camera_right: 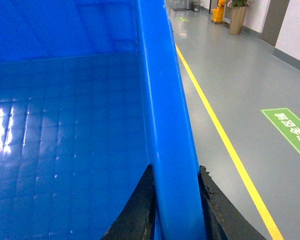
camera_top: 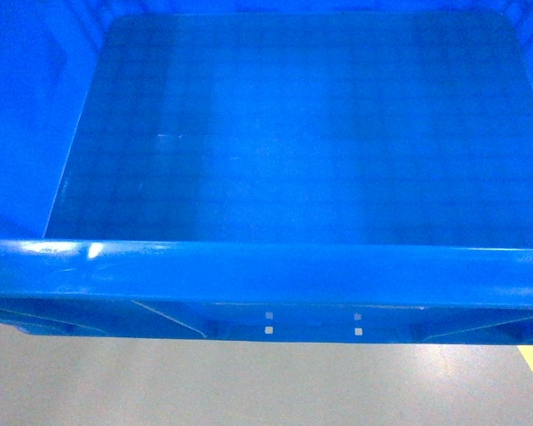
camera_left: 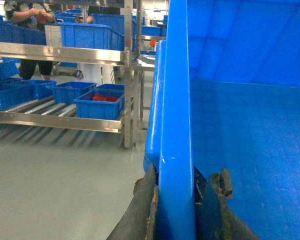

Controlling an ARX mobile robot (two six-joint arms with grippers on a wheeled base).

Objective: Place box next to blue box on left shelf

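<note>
The box [camera_top: 284,133], a large open-top bright blue crate, is carried above the grey floor [camera_top: 249,382] and fills the head view; its faintly gridded bottom is bare, so nothing is held inside it. The left gripper [camera_left: 176,200] is clamped on the box's left rim, 1 dark finger [camera_left: 145,200] outside the wall and 1 inside. The right gripper [camera_right: 176,200] is clamped likewise on the right rim, with a finger [camera_right: 140,205] on the inner face and another on the outer. This 2-sided grasp on opposite walls is judged to keep the wide crate level and to stop it swinging while the base travels. The left shelf [camera_left: 60,120], a metal-railed roller rack, is seen in the left wrist view, well apart from the box and off to its left. On its rollers stand several smaller blue crates; the nearest crate [camera_left: 100,105] holds red items, too small to identify. A yellow floor line [camera_right: 220,130] runs beside the box on the right. The placing is judged not yet begun: the rack must first be approached.
</note>
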